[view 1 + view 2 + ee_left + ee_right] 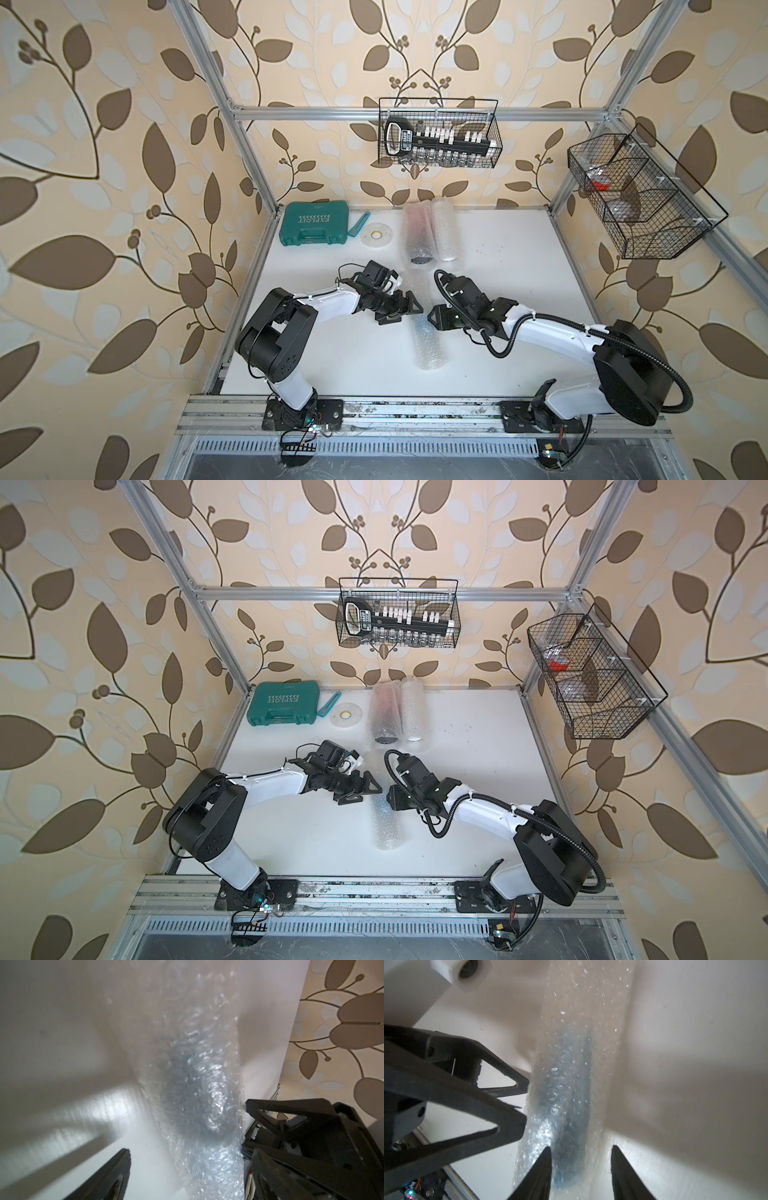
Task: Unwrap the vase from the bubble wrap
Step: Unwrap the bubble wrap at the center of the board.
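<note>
left gripper (402,315): jaws apart, nothing between them. In the right wrist view both fingertips (522,1087) sit at the side edge of the bubble wrap (581,1022).
right gripper (581,1148): jaws apart, at the right side edge of the wrapped tube. I cannot tell whether either pad presses on it.
table (332,357): white with a few small dark marks. An aluminium rail along the near edge carries both arm bases.
far edge: green tool case (313,224), tape roll (376,236), and two further bubble-wrap rolls (419,237) side by side.
room: leaf-pattern wallpaper (104,166) and an aluminium frame. A rear wire basket (496,133) hangs on the back bar and a side wire basket (665,241) on the right-hand rail.
wrap, placement: in both top views, one long tube lying flat mid-table, running near to far between the two grippers.
vase (571,1095): I see only a blue shape through the bubbles in the tube's middle stretch, fully covered.
arms: both reach inward with wrists low, and the grippers face each other across the tube.
</note>
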You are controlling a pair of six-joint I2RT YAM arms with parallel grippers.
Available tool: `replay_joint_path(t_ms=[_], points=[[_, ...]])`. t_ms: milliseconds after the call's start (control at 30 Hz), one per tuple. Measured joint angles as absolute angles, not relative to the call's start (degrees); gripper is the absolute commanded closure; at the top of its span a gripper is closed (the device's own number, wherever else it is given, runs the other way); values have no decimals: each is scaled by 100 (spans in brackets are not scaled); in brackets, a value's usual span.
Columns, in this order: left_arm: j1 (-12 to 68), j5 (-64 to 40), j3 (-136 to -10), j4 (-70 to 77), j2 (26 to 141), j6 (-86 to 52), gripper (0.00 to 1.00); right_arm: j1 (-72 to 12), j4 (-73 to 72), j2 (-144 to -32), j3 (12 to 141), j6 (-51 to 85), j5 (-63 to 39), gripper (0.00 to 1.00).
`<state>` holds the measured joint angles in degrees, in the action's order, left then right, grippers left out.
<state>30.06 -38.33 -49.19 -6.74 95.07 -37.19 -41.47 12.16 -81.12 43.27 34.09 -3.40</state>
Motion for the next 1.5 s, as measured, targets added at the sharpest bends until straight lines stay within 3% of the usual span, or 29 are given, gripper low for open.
replay_joint_path(t_ms=[900, 1500], points=[[3387, -3599, -5422, -851, 10001, -3798, 7, -4147, 1793, -8160, 4504, 3271, -148, 58], [3529, -3577, -5457, -770, 10143, -3892, 33, -4254, 2362, -8608, 4928, 3061, -32, 63]])
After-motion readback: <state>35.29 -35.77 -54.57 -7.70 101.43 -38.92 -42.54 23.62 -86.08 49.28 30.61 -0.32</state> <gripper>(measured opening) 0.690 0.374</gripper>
